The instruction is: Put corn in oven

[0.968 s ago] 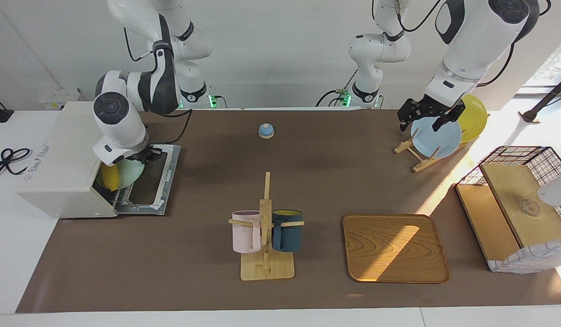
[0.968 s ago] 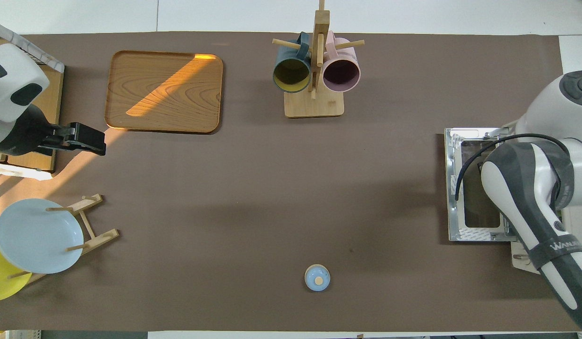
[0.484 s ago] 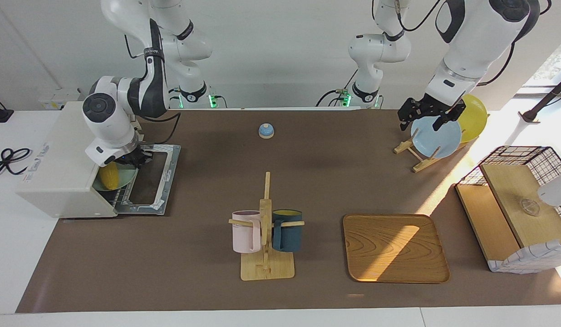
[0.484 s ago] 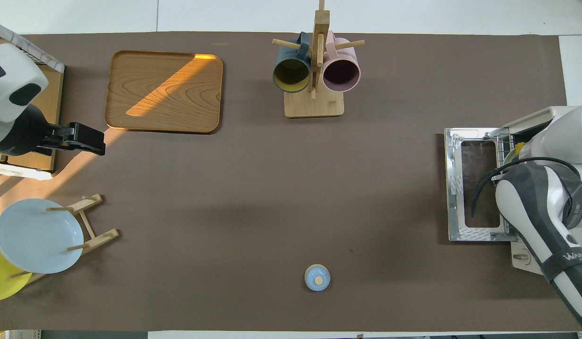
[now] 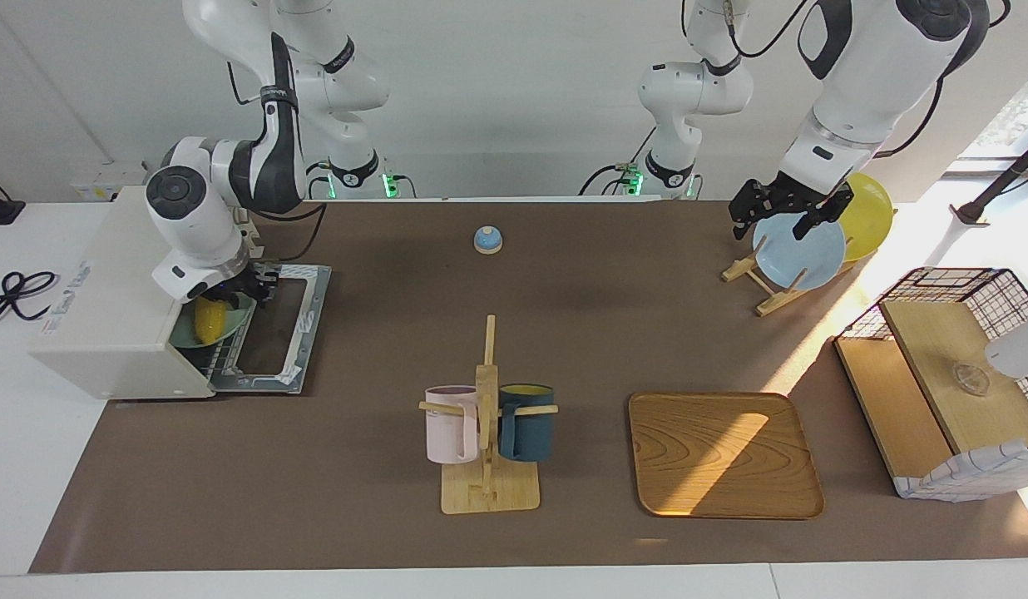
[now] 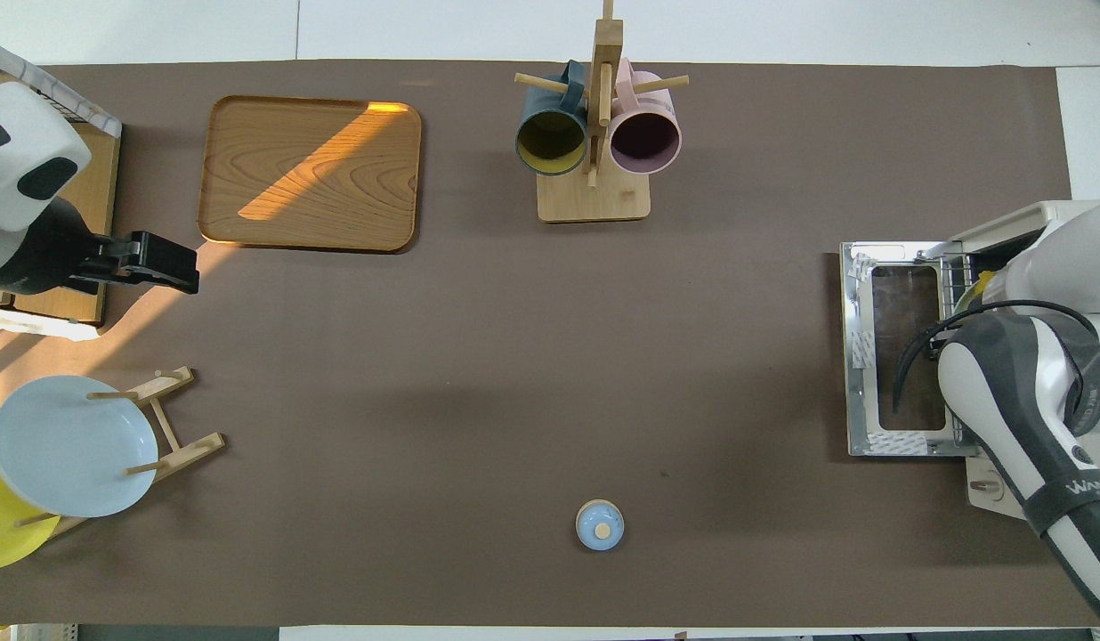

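My right claw [image 5: 246, 293] hangs at the oven's [image 5: 106, 308] open mouth; I cannot tell how wide it stands. The corn [image 5: 208, 320] lies on a green plate [image 5: 235, 319] at the rack's front edge. Pulling out carelessly could snag the plate and drag the corn out. My left claw [image 5: 787, 215] waits, open, over the plate rack [image 5: 759, 287].

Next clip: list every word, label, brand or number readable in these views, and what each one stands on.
"WANU...", cut off at the picture's edge: white letters on the dark band of the right arm, overhead view.
Red print on the oven's top: too blurred to read.
White lettering on the dark band of the right arm's upper link, facing view: too small to read.
Nothing else bears readable text.
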Robot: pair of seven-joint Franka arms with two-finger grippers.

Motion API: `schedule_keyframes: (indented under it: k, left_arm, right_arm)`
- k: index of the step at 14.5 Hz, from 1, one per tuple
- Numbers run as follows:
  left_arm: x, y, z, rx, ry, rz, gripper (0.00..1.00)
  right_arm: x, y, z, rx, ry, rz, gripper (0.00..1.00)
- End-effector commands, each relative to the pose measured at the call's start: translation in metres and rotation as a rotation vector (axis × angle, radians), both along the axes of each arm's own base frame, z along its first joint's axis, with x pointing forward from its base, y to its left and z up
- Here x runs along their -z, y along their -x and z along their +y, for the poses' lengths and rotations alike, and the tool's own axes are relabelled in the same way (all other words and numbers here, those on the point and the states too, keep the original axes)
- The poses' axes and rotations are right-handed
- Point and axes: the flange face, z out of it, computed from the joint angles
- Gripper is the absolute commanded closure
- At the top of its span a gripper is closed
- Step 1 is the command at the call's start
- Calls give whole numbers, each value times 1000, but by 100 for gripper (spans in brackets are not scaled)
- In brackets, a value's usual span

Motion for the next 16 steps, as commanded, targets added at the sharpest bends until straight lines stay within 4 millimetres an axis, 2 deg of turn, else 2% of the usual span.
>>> schedule_keyframes:
  k: [1,4,6,8,10,11,12,13,16]
  left_arm:
    - [-5,4,2,-3,-7,-6,0]
    - [-5,4,3,-4,-8,-6,0]
    - [-5,4,3,-4,-8,-6,0]
    - [-5,4,2,-4,-8,-6,0]
    - [-5,4,3,-6,-8,-6,0]
    - [-5,4,3,-6,-8,-6,0]
    - [-5,4,3,-6,-8,-6,0]
    - [-5,4,3,-6,-8,-6,0]
    - [-5,4,3,-6,-8,-6,0]
  right_arm:
    - [-25,-23,18,-46,-5,-53,0]
    - [-23,-34,63,-15,-68,-128,0]
    - [-7,-36,93,43,-62,-158,0]
    - [22,-36,107,77,-59,-165,0]
    - [43,-36,108,74,-60,-157,0]
    - [49,-35,107,61,-58,-145,32]
    - [51,-34,107,52,-60,-138,84]
    - [53,-32,108,55,-59,-134,100]
    - [56,-29,108,58,-57,-122,100]
